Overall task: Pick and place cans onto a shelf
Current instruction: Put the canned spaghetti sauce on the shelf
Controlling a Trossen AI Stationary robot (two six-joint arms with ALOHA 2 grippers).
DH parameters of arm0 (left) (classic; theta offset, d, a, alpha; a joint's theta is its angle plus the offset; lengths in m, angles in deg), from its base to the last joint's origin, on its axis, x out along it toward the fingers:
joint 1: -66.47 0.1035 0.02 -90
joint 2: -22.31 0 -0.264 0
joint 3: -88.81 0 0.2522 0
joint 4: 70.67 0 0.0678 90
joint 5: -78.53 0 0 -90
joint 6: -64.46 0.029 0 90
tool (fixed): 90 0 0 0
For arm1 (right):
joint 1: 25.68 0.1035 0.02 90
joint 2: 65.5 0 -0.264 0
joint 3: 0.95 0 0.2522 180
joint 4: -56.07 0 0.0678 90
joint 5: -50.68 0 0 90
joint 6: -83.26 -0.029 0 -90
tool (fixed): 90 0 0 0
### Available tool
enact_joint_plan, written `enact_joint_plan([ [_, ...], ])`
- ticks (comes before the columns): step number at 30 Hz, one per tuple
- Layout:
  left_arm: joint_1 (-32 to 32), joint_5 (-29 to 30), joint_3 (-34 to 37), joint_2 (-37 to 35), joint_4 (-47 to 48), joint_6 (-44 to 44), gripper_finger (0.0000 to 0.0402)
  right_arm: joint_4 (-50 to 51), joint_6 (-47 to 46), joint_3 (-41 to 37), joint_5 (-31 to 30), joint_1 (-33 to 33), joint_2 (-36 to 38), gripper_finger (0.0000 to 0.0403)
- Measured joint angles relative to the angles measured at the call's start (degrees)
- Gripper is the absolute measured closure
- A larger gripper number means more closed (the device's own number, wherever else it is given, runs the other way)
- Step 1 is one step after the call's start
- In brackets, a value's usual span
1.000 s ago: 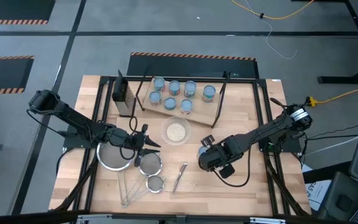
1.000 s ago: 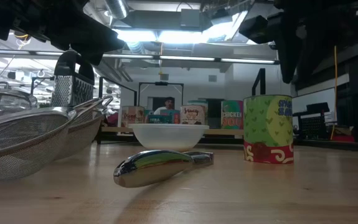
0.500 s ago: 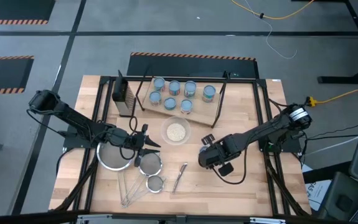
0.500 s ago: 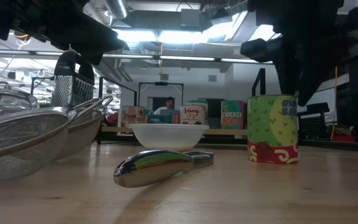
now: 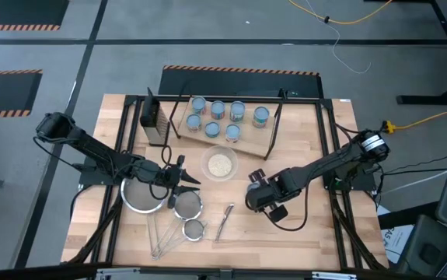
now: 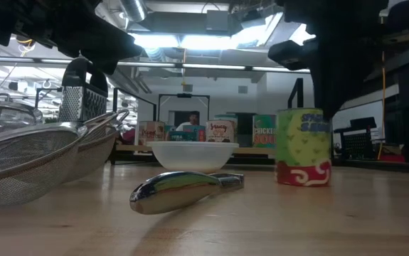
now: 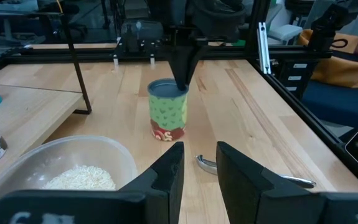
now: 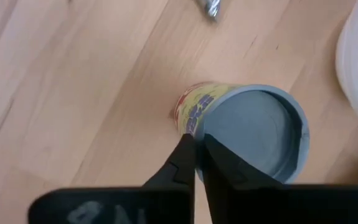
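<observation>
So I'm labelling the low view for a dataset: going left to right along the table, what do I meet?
Mesh strainers → shiny metal utensil handle lying in front of the white bowl → green can, with the right gripper right above it.

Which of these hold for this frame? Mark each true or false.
1. Seven cans stand on the shelf. True.
2. The eighth can lies on its side. False: it stands upright on the table.
3. The right tool is shut, its tips at that can's rim. True.
4. The left tool holds a strainer. False: it holds nothing.
5. The bowl sits on the shelf. False: it sits on the table.
</observation>
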Motion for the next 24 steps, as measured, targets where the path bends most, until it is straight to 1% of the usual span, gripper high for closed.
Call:
enact_joint_plan([
  [2, 0.0, 0.0, 0.0, 0.0, 0.0, 0.0, 0.0315, -1.63, -0.21, -0.05, 0.0, -0.02, -0.08, 0.0387],
  [6, 0.0, 0.0, 0.0, 0.0, 0.0, 0.0, 0.0315, -2.49, -3.86, 1.48, -0.05, -0.71, -0.25, 0.0381],
  [8, 0.0, 0.0, 0.0, 0.0, 0.0, 0.0, 0.0315, -2.51, -5.84, 3.4, -0.17, -1.55, -0.23, 0.0385],
  [13, 0.01, 0.0, 0.0, 0.0, 0.0, 0.0, 0.0315, 1.07, -5.97, 10.09, -0.28, -4.37, -0.22, 0.0388],
  [18, 0.0, 0.0, 0.0, 0.0, 0.0, 0.0, 0.0315, 8.59, -6.07, 16.06, -0.45, -9.7, -0.15, 0.0385],
  [24, 0.01, 0.0, 0.0, 0.0, 0.0, 0.0, 0.0315, 10.56, -5.88, 17.39, -0.48, -18.24, -0.14, 0.0384],
])
